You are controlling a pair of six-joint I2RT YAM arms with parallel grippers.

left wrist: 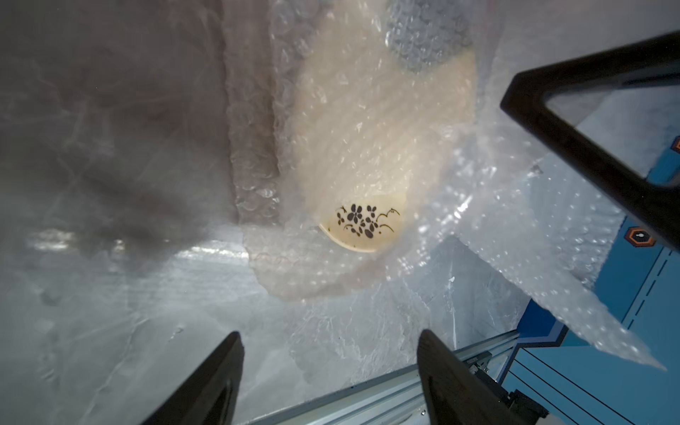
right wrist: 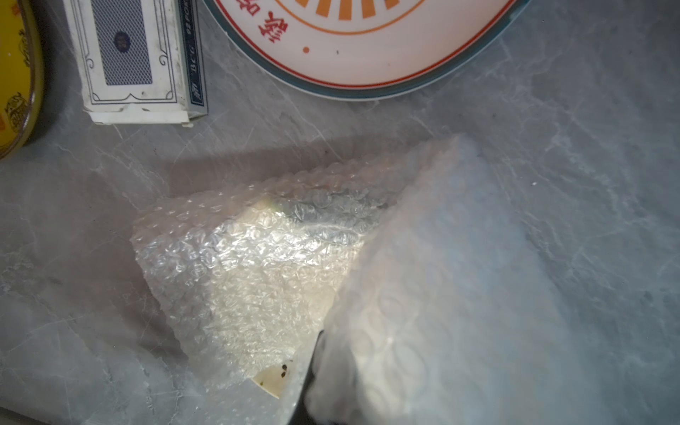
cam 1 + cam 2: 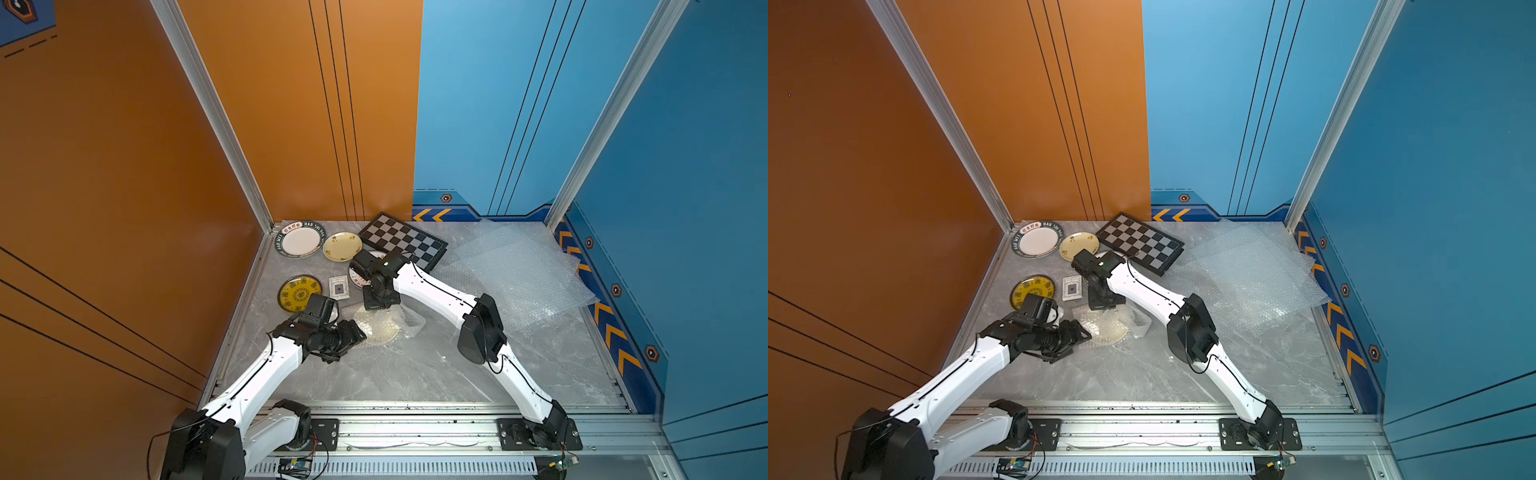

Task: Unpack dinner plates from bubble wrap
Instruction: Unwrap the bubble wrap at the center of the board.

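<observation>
Bubble wrap (image 1: 368,110) over cream plate (image 1: 364,224), bare rim edge

The wrapped plate (image 3: 380,328) lies before the card (image 3: 338,286), bubble wrap (image 3: 519,270) rightward.

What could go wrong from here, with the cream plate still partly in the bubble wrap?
1. The right tool pinches the bubble wrap while the cream plate lies mostly inside; pulling may drag or tip the plate.
2. The left tool is open, so nothing steadies the plate.
3. The sunburst plate lies close; a sliding plate might hit it.
</observation>
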